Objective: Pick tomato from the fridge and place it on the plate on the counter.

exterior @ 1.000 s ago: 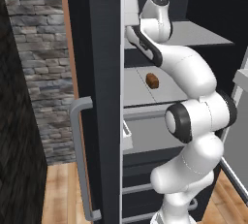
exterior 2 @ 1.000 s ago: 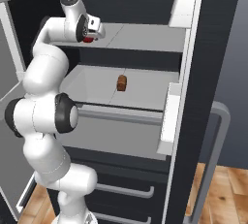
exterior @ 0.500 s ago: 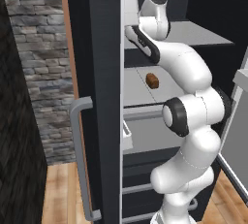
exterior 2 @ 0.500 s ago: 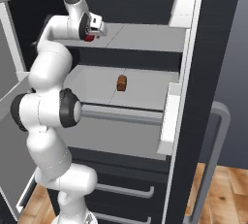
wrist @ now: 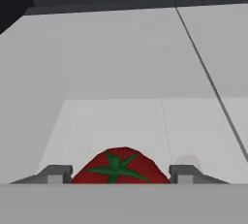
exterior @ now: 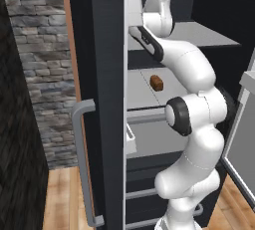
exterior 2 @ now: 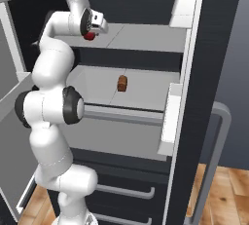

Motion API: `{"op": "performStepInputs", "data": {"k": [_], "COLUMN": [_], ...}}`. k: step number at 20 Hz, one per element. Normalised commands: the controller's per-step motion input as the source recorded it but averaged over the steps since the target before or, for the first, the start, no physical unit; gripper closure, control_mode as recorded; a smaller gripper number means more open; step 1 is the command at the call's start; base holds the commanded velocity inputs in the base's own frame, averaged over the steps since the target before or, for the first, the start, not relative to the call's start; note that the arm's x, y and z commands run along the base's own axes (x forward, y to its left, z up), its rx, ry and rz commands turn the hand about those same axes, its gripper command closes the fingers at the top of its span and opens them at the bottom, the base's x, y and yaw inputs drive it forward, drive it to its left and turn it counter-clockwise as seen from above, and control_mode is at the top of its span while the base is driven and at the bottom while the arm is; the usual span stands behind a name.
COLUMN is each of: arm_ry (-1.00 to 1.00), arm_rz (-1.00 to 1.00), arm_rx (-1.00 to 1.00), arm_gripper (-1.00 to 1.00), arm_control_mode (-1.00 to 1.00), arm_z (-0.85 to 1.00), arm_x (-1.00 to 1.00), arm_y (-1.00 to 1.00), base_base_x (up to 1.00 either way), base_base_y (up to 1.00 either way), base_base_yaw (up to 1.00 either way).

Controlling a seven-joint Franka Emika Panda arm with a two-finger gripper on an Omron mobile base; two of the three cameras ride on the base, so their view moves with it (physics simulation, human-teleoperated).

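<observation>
Now | claw [wrist: 116, 174]: fingers apart, flanking tomato [wrist: 117, 166] | contact: yes | just off fridge [exterior 2: 146, 39] shelf

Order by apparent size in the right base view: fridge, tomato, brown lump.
1. fridge, by far the largest.
2. brown lump.
3. tomato, though the gripper partly hides it, so ranks 2 and 3 are unsure.

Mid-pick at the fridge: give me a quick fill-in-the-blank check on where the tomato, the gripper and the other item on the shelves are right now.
1. The tomato sits between the two fingertips of the ____.
2. The tomato is just above the fridge's ____ shelf.
3. The brown lump lies one shelf ____ the tomato.
4. The tomato's stem leaves are ____ in colour.

Missing words: gripper; upper; below; green
</observation>
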Motion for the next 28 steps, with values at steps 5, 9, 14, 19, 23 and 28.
{"op": "performStepInputs", "data": {"k": [5, 9, 14, 19, 23, 28], "arm_ry": [-0.02, -0.11, -0.11, -0.04, 0.0, 0.01], "arm_rz": [-0.03, -0.09, -0.08, -0.05, 0.0, 0.0], "arm_rx": [0.0, 0.0, 0.0, 0.01, 0.02, 0.04], "arm_gripper": [1.0, 1.0, 1.0, 1.0, 1.0, 1.0], "arm_control_mode": [-1.0, -1.0, -1.0, -1.0, -1.0, -1.0], "arm_z": [0.01, 0.12, 0.1, 0.0, 0.0, 0.0], "arm_x": [-0.48, -1.0, -1.0, -1.0, -1.0, -1.0], "arm_y": [-0.03, -0.26, -0.31, -0.21, -0.16, -0.17], "base_base_x": [0.0, 0.0, 0.0, 0.0, 0.0, 0.0], "base_base_y": [0.0, 0.0, 0.0, 0.0, 0.0, 0.0], "base_base_yaw": [0.0, 0.0, 0.0, 0.0, 0.0, 0.0]}}
